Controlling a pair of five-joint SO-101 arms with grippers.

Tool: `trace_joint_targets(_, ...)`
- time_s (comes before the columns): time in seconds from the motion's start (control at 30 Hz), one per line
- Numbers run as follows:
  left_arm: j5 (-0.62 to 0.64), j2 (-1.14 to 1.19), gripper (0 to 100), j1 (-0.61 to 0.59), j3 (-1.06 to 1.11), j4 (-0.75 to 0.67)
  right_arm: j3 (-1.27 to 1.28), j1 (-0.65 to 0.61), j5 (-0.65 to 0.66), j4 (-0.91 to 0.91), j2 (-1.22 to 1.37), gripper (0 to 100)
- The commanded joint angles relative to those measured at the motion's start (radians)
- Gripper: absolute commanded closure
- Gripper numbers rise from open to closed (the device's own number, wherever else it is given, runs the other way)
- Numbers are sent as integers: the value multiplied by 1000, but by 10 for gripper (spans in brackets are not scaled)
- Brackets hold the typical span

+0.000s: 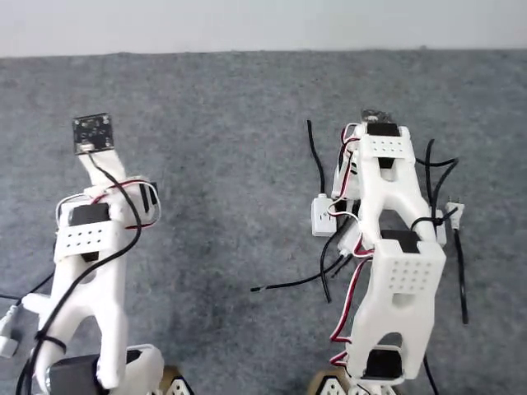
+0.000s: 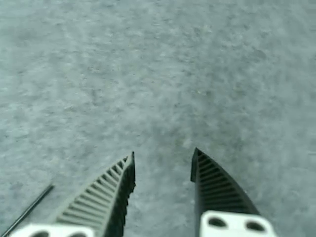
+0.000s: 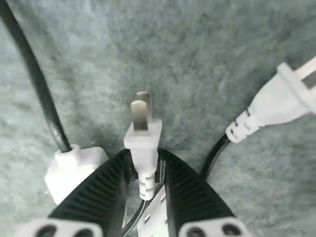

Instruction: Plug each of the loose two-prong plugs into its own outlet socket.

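Pinching a white two-prong plug (image 3: 143,140) by its body in the right gripper (image 3: 145,159), both prongs poking out past the fingertips and away from the wrist. Gripped low, seemingly to leave the blades free for entry.

Just beside that grip, resting on the grey tabletop (image 1: 222,123): a white outlet socket (image 3: 74,170), with a thick black cord (image 3: 29,79) running off from it. Not yet lined up with any slot. Slot face hidden in the wrist view, so hard to tell which way to turn.

On the other side of the grip, lying flat and untouched: a second white plug (image 3: 279,101) on a black lead (image 3: 212,155), prongs aimed away from the socket. Probably waiting for a later turn.

From above, the right arm (image 1: 395,247) folded over the tangle of cords, socket at its flank.

As for the left gripper (image 2: 163,168): half open over bare tabletop, nothing between its jaws, well apart from the plugs. Currently on the move. Near it, a thin black wire (image 2: 27,210).

Next, presumably: swinging the held prongs round to face the socket's slots and pressing in squarely. Some risk of the plug twisting in so narrow a pinch.
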Motion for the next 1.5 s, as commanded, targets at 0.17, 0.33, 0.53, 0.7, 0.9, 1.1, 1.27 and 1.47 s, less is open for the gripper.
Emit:
trace_joint_targets(0.17,2,-41,810,103,-39,-18,-35,28,46,-5,-292,991)
trace_joint_targets(0.33,3,-203,810,184,-96,32,-40,-1,138,68,-456,991)
trace_joint_targets(0.53,3,-456,809,397,-114,44,-38,-8,209,145,-777,991)
trace_joint_targets(0.7,3,-618,809,546,-114,124,-28,-142,344,268,-1029,991)
trace_joint_targets(0.9,-78,-838,808,649,-114,241,129,-435,407,392,-1164,991)
trace_joint_targets(1.1,-166,-1094,808,723,-48,301,310,-662,440,360,-1276,991)
trace_joint_targets(1.27,-216,-1312,808,717,96,305,348,-849,525,392,-1369,991)
trace_joint_targets(1.47,-221,-1482,808,718,211,301,407,-863,528,394,-1409,991)
